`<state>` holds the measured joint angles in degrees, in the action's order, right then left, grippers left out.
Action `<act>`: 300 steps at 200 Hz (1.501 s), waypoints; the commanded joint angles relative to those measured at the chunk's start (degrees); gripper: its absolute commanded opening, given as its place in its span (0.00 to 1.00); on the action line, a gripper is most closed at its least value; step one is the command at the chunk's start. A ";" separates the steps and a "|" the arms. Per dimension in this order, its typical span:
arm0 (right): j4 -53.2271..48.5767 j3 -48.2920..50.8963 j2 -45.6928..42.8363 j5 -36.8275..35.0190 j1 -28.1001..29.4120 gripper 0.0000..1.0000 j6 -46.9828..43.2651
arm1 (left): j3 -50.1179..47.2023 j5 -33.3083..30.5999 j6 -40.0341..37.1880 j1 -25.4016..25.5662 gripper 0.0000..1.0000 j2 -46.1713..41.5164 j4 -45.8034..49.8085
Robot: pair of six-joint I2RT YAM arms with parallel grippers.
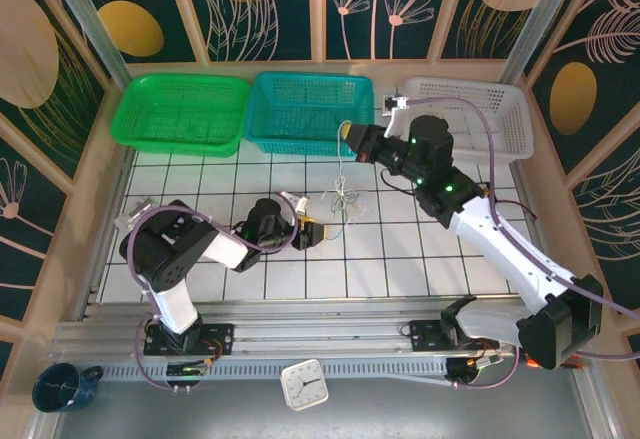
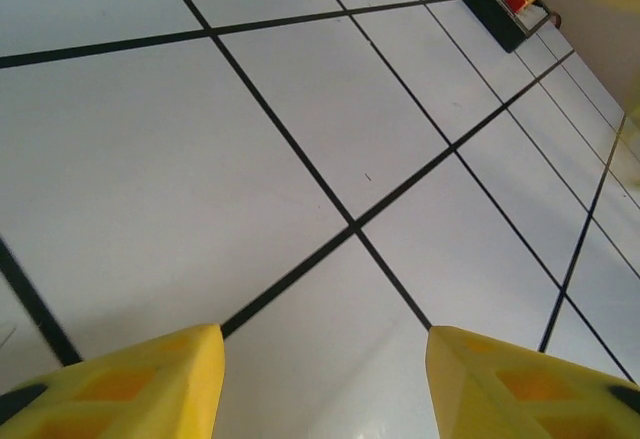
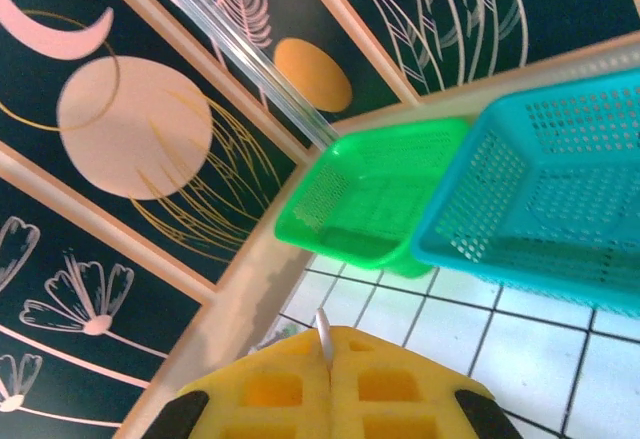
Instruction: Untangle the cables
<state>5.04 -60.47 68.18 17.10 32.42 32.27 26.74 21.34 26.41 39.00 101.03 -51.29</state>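
Note:
The cables (image 1: 340, 199) are a small tangle of thin pale wires hanging from my right gripper over the middle of the white tiled table (image 1: 400, 259). One strand rises from the tangle to my right gripper (image 1: 348, 137), which hangs above it by the teal basket. In the right wrist view the right gripper (image 3: 330, 344) has its yellow jaws pressed together on a thin pale cable end (image 3: 322, 324) that pokes out between them. My left gripper (image 1: 312, 231) is low over the table just left of the tangle. In the left wrist view the left gripper (image 2: 325, 359) is open, with bare tile between its yellow fingers (image 2: 150, 384).
Three baskets line the back edge: green (image 1: 180, 109), teal (image 1: 310, 109) and white (image 1: 470, 109). A small black box with a red part (image 2: 510, 4) sits on the tiles far ahead of the left gripper. A small clock (image 1: 303, 384) lies in front of the rail.

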 commanded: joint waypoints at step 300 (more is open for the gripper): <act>6.21 31.14 -6.68 -12.62 3.69 0.00 3.76 | 0.97 -1.16 2.41 0.58 0.63 -20.37 16.73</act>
<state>8.91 -27.14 63.13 5.43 35.51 35.11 28.10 16.91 29.58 39.03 78.50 -33.67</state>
